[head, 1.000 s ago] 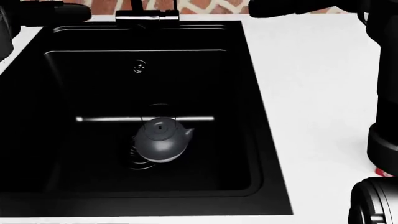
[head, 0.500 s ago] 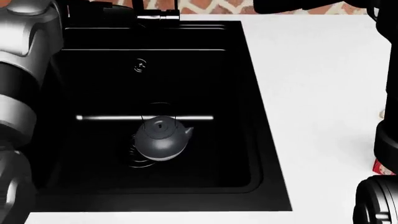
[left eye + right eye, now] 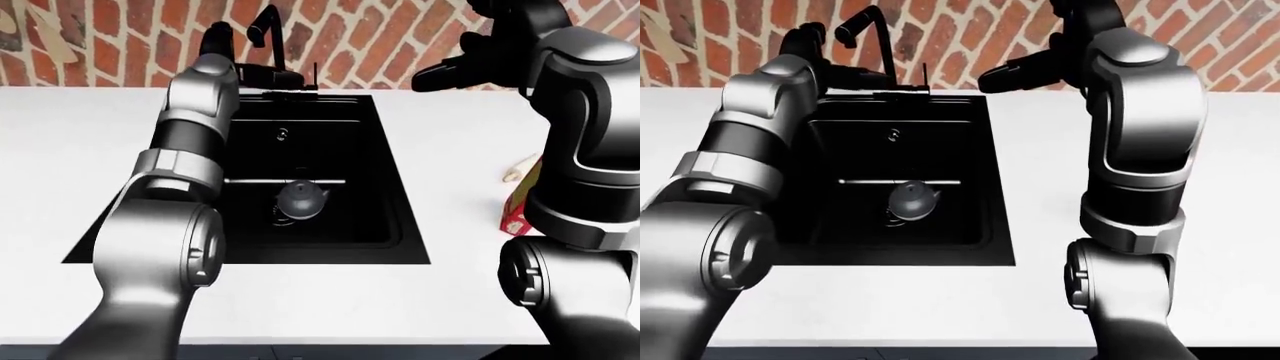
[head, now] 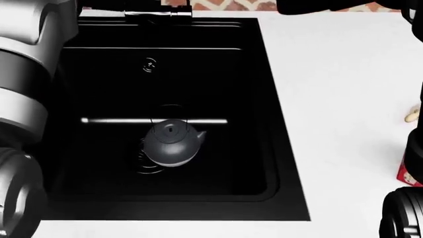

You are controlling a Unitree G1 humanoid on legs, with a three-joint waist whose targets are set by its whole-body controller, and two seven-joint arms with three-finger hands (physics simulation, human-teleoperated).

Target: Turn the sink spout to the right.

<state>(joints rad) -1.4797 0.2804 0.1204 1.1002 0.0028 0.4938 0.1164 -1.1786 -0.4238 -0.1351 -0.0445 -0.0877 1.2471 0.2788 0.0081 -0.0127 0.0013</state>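
Left-eye view: we're reaching our left hand toward the sink spout at the sink rim's top; grip unclear. Right hand hovering w/ fingers released, well apart.

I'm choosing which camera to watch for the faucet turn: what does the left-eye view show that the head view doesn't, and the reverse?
Only the left-eye view shows the arched sink spout against the brick wall, with the left hand raised just left of it and the right hand held up on the right. Only the head view gives a straight-down look at the basin's round fitting. Both show the black sink, the grey kettle lying in it, and the white counter.
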